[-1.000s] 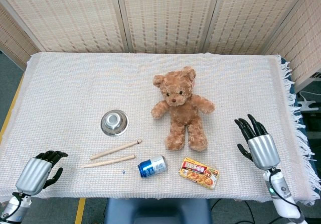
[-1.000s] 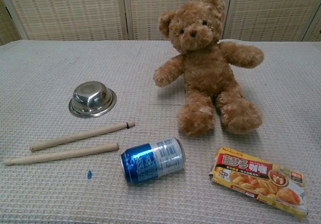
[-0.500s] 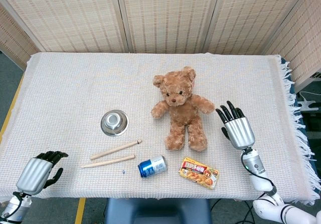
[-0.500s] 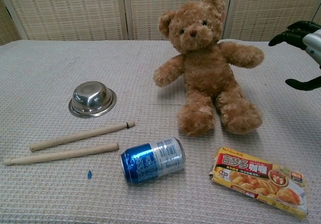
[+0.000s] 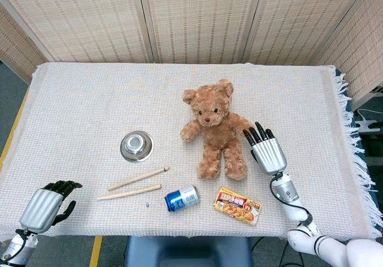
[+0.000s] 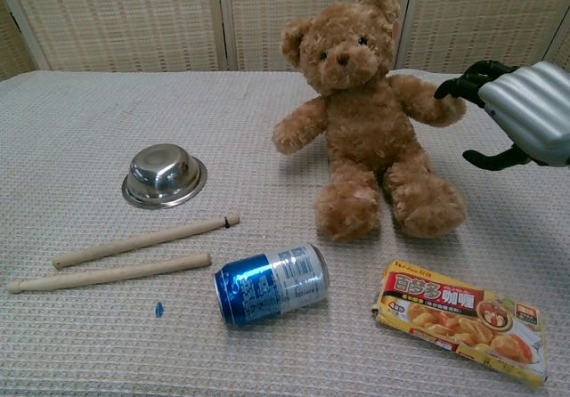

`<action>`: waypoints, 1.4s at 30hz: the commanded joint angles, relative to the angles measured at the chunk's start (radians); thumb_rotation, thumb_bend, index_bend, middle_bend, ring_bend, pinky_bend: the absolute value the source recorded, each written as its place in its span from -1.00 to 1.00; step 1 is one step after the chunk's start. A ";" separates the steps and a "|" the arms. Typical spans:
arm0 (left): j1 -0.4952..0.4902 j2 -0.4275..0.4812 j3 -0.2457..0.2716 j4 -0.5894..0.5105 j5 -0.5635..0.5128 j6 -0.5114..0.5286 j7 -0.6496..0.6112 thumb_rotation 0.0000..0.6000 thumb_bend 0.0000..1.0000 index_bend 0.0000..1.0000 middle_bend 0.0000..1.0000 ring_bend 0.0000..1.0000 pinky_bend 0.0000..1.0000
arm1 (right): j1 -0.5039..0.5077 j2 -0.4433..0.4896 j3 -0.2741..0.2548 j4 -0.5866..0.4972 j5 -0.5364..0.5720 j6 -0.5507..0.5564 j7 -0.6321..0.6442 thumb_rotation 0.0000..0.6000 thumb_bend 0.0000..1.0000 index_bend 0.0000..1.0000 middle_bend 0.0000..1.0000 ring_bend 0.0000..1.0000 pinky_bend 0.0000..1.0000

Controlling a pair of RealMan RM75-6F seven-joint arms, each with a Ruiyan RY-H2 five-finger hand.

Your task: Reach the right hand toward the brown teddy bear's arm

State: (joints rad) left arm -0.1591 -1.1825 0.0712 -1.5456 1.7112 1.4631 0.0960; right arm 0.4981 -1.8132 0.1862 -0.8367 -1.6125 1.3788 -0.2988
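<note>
A brown teddy bear (image 5: pixel 216 130) (image 6: pixel 369 117) sits upright in the middle of the table, both arms spread. My right hand (image 5: pixel 267 152) (image 6: pixel 522 113) hovers just right of the bear's outstretched arm (image 6: pixel 431 94), fingers apart and holding nothing. In the chest view its dark fingertips (image 6: pixel 460 83) reach the end of that arm; actual contact cannot be told. My left hand (image 5: pixel 45 207) stays low at the table's front left corner with its fingers curled in on nothing; it shows only in the head view.
A steel bowl (image 5: pixel 136 145) (image 6: pixel 164 174) lies left of the bear. Two wooden sticks (image 5: pixel 137 184) (image 6: pixel 134 255), a blue can (image 5: pixel 181 198) (image 6: pixel 271 284) on its side and a yellow food packet (image 5: pixel 237 205) (image 6: pixel 461 320) line the front. Wicker screens stand behind the table.
My right hand has moved left and away from the front edge, from the table's right side to right beside the bear's arm. The left hand has not moved.
</note>
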 commanded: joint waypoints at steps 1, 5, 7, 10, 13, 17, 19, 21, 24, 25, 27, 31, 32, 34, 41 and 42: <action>0.000 0.000 0.000 0.000 0.000 0.000 -0.001 1.00 -0.12 -0.36 -0.29 -0.31 -0.01 | 0.026 -0.034 0.013 0.047 0.014 0.011 -0.001 1.00 -0.72 -0.52 -0.47 -0.70 -0.20; 0.000 0.001 0.000 0.000 0.001 0.001 -0.003 1.00 -0.13 -0.36 -0.29 -0.31 -0.01 | 0.046 -0.056 0.022 0.086 0.021 0.024 -0.003 1.00 -0.72 -0.52 -0.47 -0.70 -0.20; 0.000 0.001 0.000 -0.001 0.002 0.001 -0.004 1.00 -0.12 -0.36 -0.29 -0.31 -0.01 | 0.058 -0.071 0.029 0.112 0.029 0.027 -0.006 1.00 -0.72 -0.51 -0.47 -0.70 -0.19; 0.000 0.001 0.001 -0.001 0.004 0.002 -0.006 1.00 -0.13 -0.36 -0.30 -0.31 -0.01 | 0.077 -0.095 0.038 0.155 0.042 0.025 -0.009 1.00 -0.72 -0.51 -0.47 -0.70 -0.17; 0.000 0.002 0.003 -0.001 0.007 0.001 -0.006 1.00 -0.13 -0.36 -0.30 -0.31 -0.01 | 0.098 -0.123 0.045 0.209 0.052 0.023 -0.011 1.00 -0.72 -0.47 -0.44 -0.67 -0.13; -0.001 0.002 0.003 -0.001 0.007 0.000 -0.009 1.00 -0.12 -0.36 -0.29 -0.31 -0.01 | 0.129 -0.167 0.053 0.298 0.066 0.025 -0.006 1.00 -0.72 -0.40 -0.38 -0.60 -0.03; -0.001 0.003 0.004 -0.003 0.008 0.000 -0.010 1.00 -0.12 -0.36 -0.29 -0.31 -0.01 | 0.145 -0.189 0.057 0.344 0.073 0.024 0.004 1.00 -0.72 -0.34 -0.34 -0.55 0.02; -0.001 0.003 0.005 -0.002 0.011 0.001 -0.011 1.00 -0.12 -0.36 -0.29 -0.31 -0.01 | 0.159 -0.207 0.057 0.385 0.077 0.024 0.017 1.00 -0.72 -0.30 -0.30 -0.51 0.06; -0.001 0.003 0.007 -0.002 0.015 0.003 -0.013 1.00 -0.13 -0.36 -0.30 -0.31 -0.01 | 0.179 -0.237 0.057 0.451 0.085 0.019 0.037 1.00 -0.72 -0.26 -0.26 -0.46 0.10; -0.001 0.003 0.007 -0.002 0.017 0.003 -0.014 1.00 -0.13 -0.36 -0.30 -0.31 -0.01 | 0.184 -0.245 0.056 0.470 0.087 0.018 0.043 1.00 -0.72 -0.25 -0.25 -0.45 0.11; -0.002 0.004 0.008 -0.001 0.018 0.002 -0.015 1.00 -0.13 -0.36 -0.29 -0.31 -0.01 | 0.193 -0.262 0.054 0.507 0.093 0.011 0.059 1.00 -0.72 -0.24 -0.23 -0.42 0.13; -0.002 0.004 0.008 0.000 0.018 0.001 -0.017 1.00 -0.12 -0.36 -0.29 -0.31 -0.01 | 0.204 -0.286 0.047 0.561 0.103 -0.003 0.076 1.00 -0.72 -0.24 -0.23 -0.42 0.15; -0.002 0.004 0.009 -0.001 0.018 0.002 -0.017 1.00 -0.13 -0.36 -0.29 -0.31 -0.01 | 0.206 -0.291 0.045 0.571 0.105 -0.005 0.078 1.00 -0.72 -0.24 -0.23 -0.42 0.15; -0.002 0.004 0.010 0.000 0.020 0.002 -0.019 1.00 -0.12 -0.36 -0.29 -0.31 -0.01 | 0.211 -0.300 0.042 0.590 0.109 -0.007 0.084 1.00 -0.72 -0.23 -0.21 -0.40 0.16; -0.004 0.004 0.012 0.000 0.024 0.000 -0.018 1.00 -0.13 -0.36 -0.30 -0.31 -0.01 | 0.230 -0.319 0.035 0.639 0.121 0.007 0.097 1.00 -0.66 -0.07 -0.10 -0.27 0.25; -0.004 0.003 0.012 0.000 0.025 0.000 -0.017 1.00 -0.12 -0.36 -0.29 -0.31 -0.01 | 0.234 -0.320 0.036 0.646 0.125 0.009 0.097 1.00 -0.64 -0.05 -0.09 -0.26 0.26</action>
State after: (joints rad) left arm -0.1632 -1.1792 0.0833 -1.5452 1.7358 1.4627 0.0787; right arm 0.7284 -2.1311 0.2219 -0.1953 -1.4909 1.3856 -0.2030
